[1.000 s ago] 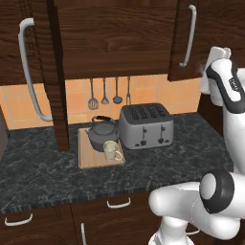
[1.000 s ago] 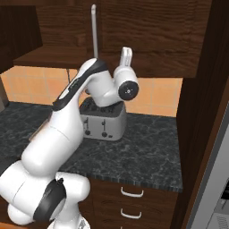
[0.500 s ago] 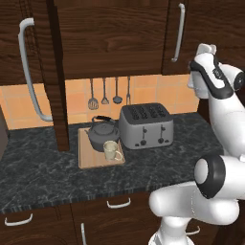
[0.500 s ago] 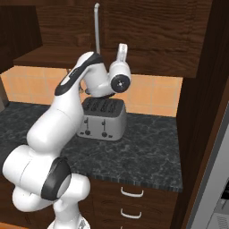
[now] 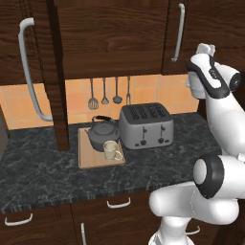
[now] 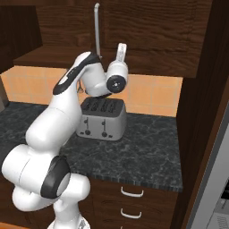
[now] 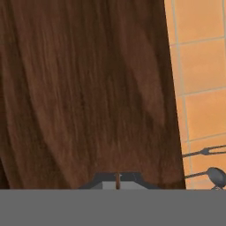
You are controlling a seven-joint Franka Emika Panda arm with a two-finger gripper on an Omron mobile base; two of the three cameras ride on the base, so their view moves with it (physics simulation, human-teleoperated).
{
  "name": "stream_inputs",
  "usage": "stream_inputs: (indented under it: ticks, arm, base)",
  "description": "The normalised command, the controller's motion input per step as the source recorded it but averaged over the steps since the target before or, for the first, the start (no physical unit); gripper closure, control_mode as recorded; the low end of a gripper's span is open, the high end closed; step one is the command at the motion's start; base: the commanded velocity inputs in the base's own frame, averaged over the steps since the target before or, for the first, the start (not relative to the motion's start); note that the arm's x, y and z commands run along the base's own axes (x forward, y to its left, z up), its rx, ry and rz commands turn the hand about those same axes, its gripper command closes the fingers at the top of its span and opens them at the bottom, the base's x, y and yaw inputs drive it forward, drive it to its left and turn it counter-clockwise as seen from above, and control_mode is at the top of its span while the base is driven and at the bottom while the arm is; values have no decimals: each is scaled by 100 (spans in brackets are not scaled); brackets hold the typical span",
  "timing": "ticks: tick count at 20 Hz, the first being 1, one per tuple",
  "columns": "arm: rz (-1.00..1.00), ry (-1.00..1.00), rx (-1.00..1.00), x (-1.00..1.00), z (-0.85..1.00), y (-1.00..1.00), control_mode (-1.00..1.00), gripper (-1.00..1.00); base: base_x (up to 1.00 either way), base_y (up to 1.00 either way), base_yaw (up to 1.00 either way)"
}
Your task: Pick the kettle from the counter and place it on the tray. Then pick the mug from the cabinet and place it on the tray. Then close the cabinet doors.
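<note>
Your pincer (image 7: 117, 180) is pressed together, holding nothing, nose-on to the right cabinet door (image 7: 88, 88). Kettle (image 5: 103, 134) and mug (image 5: 111, 150) sit on the tray (image 5: 86, 160). Risk: tips skate off the panel, leaving doors ajar; the left door (image 5: 56, 76) stands wide.

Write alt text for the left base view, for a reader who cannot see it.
A dark grey kettle and a cream mug sit on a wooden tray on a dark marbled counter, beside a silver four-slot toaster. The white robot arm reaches up at the right toward a dark wood cabinet door.
</note>
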Motion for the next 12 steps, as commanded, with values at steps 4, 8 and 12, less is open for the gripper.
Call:
stream_inputs:
  ticks: [4,8,12]
  arm:
    - [0,0,0,29,0,0,-100,100]
    - [0,-4,-5,-35,11,0,-100,100]
    - [0,-6,-9,-82,31,0,-100,100]
  base:
    - [0,0,0]
    - [0,0,0]
    - [0,0,0]
